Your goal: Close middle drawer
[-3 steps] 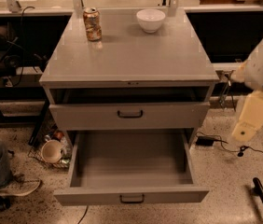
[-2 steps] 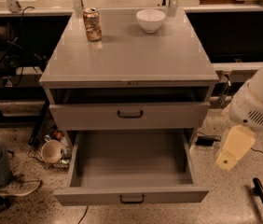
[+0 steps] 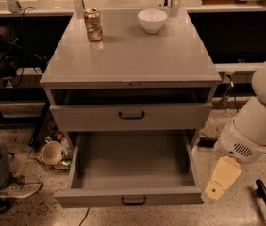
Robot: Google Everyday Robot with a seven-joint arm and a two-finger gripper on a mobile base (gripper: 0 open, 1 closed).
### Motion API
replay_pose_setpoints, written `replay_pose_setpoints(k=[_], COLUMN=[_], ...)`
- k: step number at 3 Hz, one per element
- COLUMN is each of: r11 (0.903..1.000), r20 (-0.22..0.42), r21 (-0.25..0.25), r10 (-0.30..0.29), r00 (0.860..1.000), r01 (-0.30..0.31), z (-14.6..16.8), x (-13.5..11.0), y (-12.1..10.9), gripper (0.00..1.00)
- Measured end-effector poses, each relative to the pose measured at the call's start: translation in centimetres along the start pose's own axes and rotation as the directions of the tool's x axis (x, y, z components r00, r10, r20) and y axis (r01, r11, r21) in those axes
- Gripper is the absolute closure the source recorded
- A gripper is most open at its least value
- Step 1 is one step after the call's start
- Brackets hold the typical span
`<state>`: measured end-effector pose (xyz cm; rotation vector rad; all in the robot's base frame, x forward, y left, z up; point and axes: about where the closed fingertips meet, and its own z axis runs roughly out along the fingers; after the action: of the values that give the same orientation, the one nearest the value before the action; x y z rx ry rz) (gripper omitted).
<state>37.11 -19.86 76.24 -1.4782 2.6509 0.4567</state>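
While middle drawer (image 3: 133,166) stands pulled out | claw (image 3: 215,188) beside its front corner | state: cannot tell | can (image 3: 93,25) label unreadable

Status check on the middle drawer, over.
End effector low, right of middle drawer front corner. Drawer wide open, empty. Nothing seen blocking it.

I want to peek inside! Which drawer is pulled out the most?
The middle drawer, the low one with the small handle: its inside shows. The drawer above is barely open. The pincer hangs beside the middle drawer's front right corner.
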Motion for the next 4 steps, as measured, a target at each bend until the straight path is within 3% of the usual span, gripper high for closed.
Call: replay_pose_setpoints(k=[1, 2, 3, 4], r11=[1.0000, 0.9906, 0.9673, 0.9483], r20=[0.000, 0.015, 0.021, 0.027], r21=[0.000, -0.101, -0.193, -0.227], r10=[0.000, 0.094, 0.172, 0.234], r00=[1.000, 0.995, 0.985, 0.972], r01=[0.000, -0.092, -0.165, -0.222], z=[0.0, 4.5, 10.2, 15.5], x=[0.0, 1.0, 2.2, 2.5], y=[0.0, 0.4, 1.4, 2.0], gripper=[0.00, 0.02, 0.25, 0.48])
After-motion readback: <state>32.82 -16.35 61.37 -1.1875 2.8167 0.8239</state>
